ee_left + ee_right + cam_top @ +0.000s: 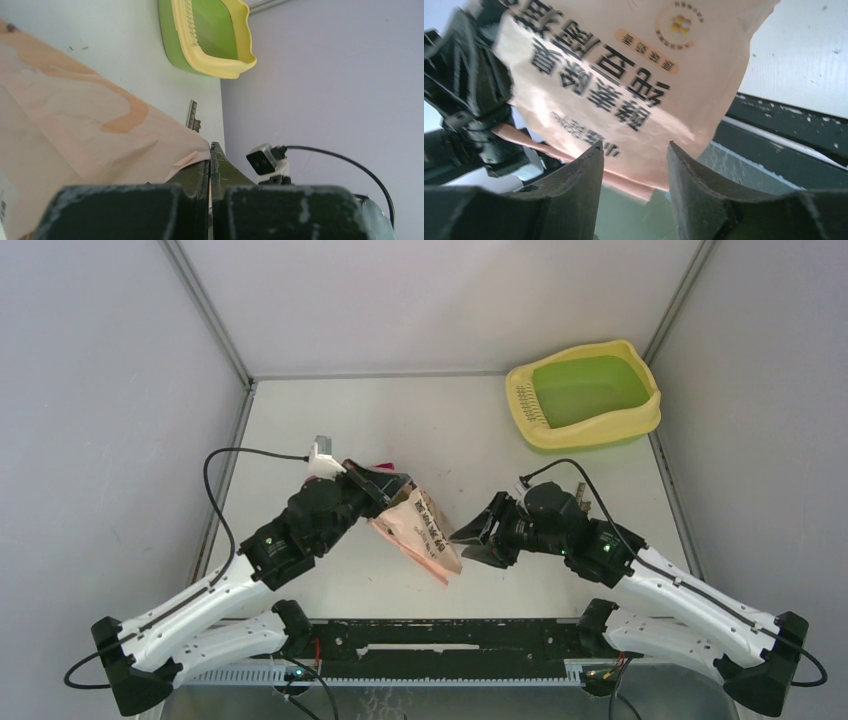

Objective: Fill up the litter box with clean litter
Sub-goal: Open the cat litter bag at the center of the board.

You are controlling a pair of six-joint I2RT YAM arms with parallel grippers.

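At the bottom corner of the peach-pink litter bag (624,75), the right hand (634,150) is lining up for a second grip, and the step in hand looks to be getting the bag held at two ends so it can be carried and tipped. To do it well, I would push the fingers further onto the bag's bottom seam before they come together, so they bite a good fold of film and not only the edge. The grip should be square to the seam, since a filled bag will sag and slide out of a shallow pinch. Both arms should then lift as one, keeping the mouth uppermost until it is over the basin.

The right hand stands partly open, its two dark fingers apart with the bag's lower edge showing in the gap beyond them; whether they touch the film I cannot tell. The left hand (211,160) is pressed fully together on the bag's other end, a corner of film nipped between its tips.

Further out, the bag hangs slanted between the arms over the white tabletop (400,420). The litter box (590,435) sits well apart at the far right corner, its green basin showing no litter
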